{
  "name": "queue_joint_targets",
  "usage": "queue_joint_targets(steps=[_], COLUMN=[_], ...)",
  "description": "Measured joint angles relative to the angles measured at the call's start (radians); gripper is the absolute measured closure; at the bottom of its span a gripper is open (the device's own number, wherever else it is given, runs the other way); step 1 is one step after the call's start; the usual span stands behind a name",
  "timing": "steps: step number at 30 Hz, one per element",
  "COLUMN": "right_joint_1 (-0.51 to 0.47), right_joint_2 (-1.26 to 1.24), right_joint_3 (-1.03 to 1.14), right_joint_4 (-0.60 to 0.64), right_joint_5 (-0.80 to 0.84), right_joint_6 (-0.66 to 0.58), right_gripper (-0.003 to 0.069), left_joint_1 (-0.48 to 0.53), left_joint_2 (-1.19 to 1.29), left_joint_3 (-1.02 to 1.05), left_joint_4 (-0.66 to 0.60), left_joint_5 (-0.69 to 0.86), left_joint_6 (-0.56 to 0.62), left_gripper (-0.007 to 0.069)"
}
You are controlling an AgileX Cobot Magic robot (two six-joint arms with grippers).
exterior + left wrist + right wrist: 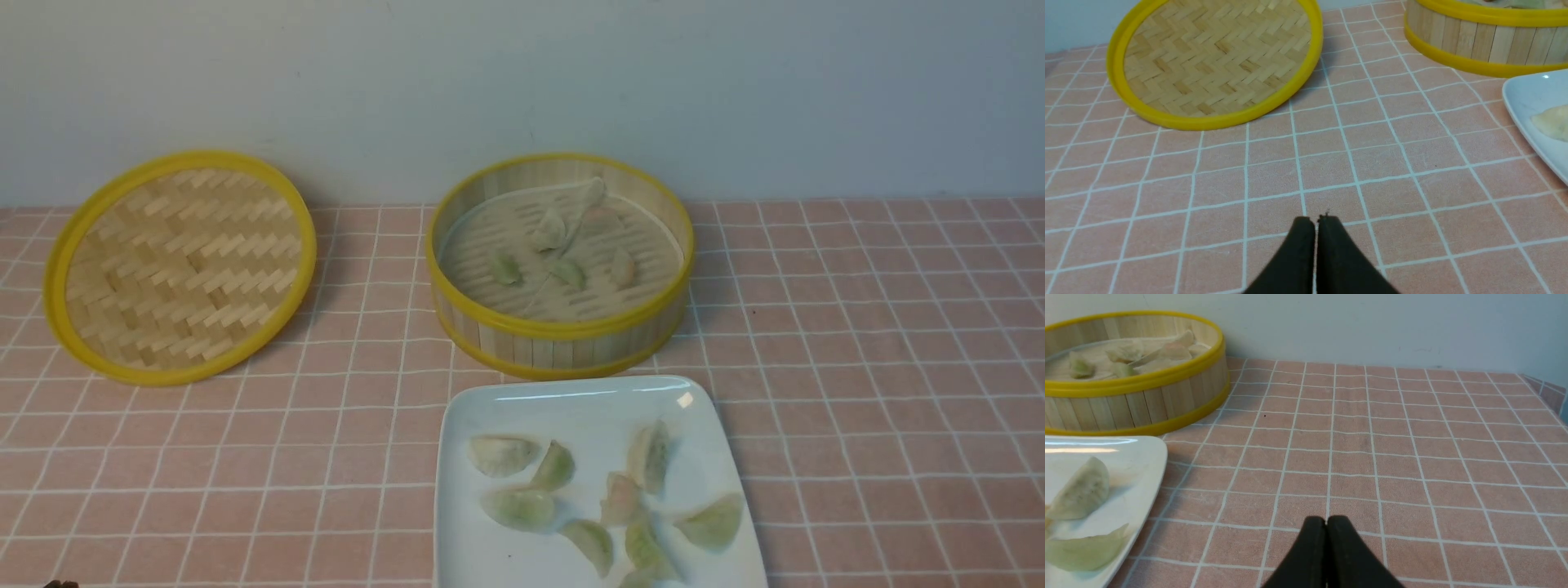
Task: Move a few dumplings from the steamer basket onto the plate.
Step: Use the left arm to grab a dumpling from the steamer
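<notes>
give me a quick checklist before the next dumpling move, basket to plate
1. Cover: the lid is off the basket, on its left: ok.
2. Stock: several dumplings in the basket: ok.
3. Room: the plate is bare at its far edge: ok.
4. Load: the left gripper holds nothing: ok.
5. Load: the right gripper holds nothing: ok.
6. Jaws open for a grasp: not ok, both shut.
</notes>
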Motion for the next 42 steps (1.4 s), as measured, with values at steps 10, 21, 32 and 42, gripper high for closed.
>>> queue_joint_targets(steps=[10, 21, 32, 42], right_joint_1=[0.0, 0.0, 0.0, 0.0], right_joint_2=[0.0, 0.0, 0.262, 0.861], right_joint_3=[0.008, 0.008, -0.549, -0.925], right_joint_4=[0.406, 0.761, 0.497, 0.183], right_joint_5=[-0.193, -0.362, 0.085, 0.571], right_joint_6=[0.214, 0.277, -0.047, -0.045], right_gripper=[0.0673, 0.0673, 0.0673, 0.067], left_joint_1=[0.0, 0.0, 0.0, -0.019], left_joint_2=[0.0, 0.014, 0.619, 1.349], left_joint_3=[0.002, -0.062, -0.793, -1.154], left_joint_4=[-0.334, -0.483, -0.318, -0.334], left_joint_5=[-0.436, -0.822, 0.1, 0.567], left_joint_6=[-0.142, -0.188, -0.139, 0.077], left_gripper=[0.0631, 0.0631, 0.0631, 0.0631])
